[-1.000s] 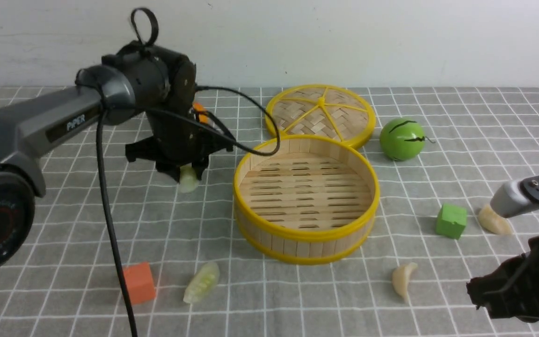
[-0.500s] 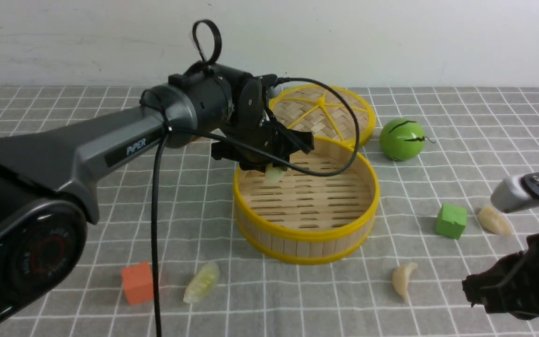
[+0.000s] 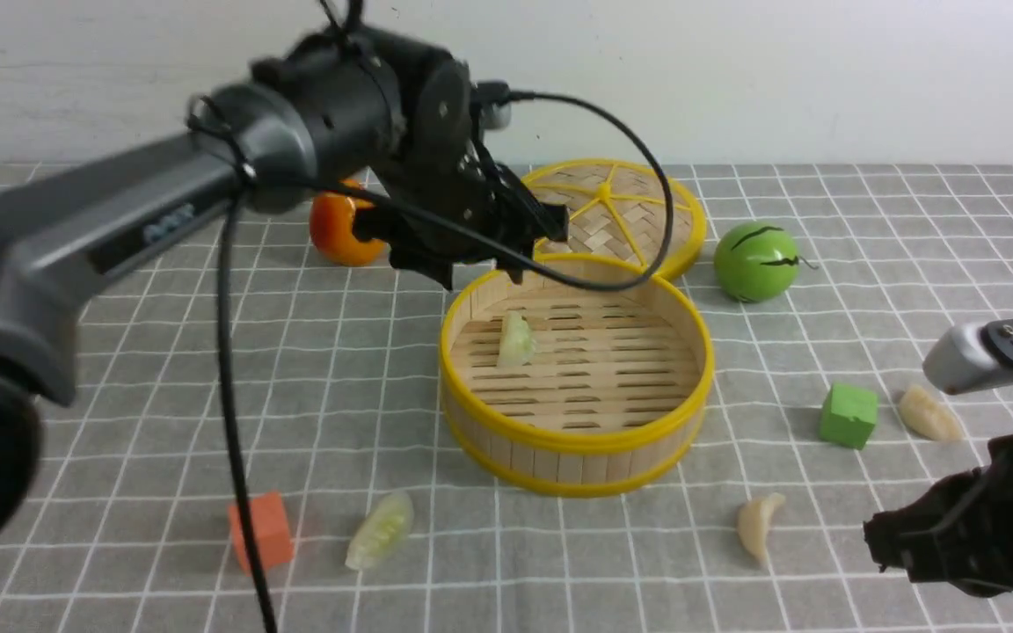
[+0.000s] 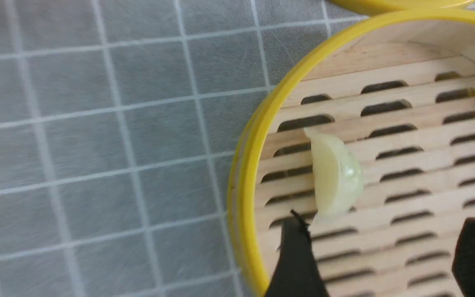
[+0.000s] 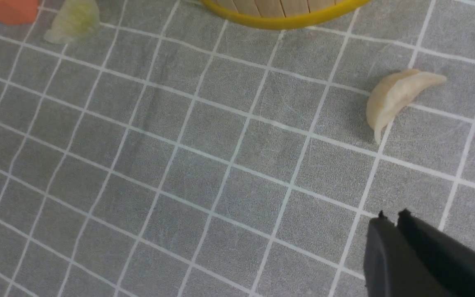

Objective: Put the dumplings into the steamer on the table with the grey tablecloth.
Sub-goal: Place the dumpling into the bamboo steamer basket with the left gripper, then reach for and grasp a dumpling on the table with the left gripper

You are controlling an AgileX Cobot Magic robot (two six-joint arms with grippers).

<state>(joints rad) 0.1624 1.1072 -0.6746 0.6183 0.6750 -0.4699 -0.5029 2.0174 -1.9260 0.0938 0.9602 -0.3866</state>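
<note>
Green dumpling (image 3: pixel 515 340) released onto steamer (image 3: pixel 577 437) floor, left tool (image 4: pixel 382 231) raised, jaws parted

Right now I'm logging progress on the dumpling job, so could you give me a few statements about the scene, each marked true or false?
1. A pale green dumpling lies on the floor of the steamer. True.
2. The left hand is shut on that dumpling. False: it is open and the dumpling lies free.
3. Three dumplings lie on the grey tablecloth outside the steamer. True: the second green dumpling, the near cream dumpling and the far cream dumpling.
4. The right hand holds a cream dumpling. False: it is shut on nothing, above the cloth.
5. The lid covers the steamer. False: it lies behind the open steamer.
</note>
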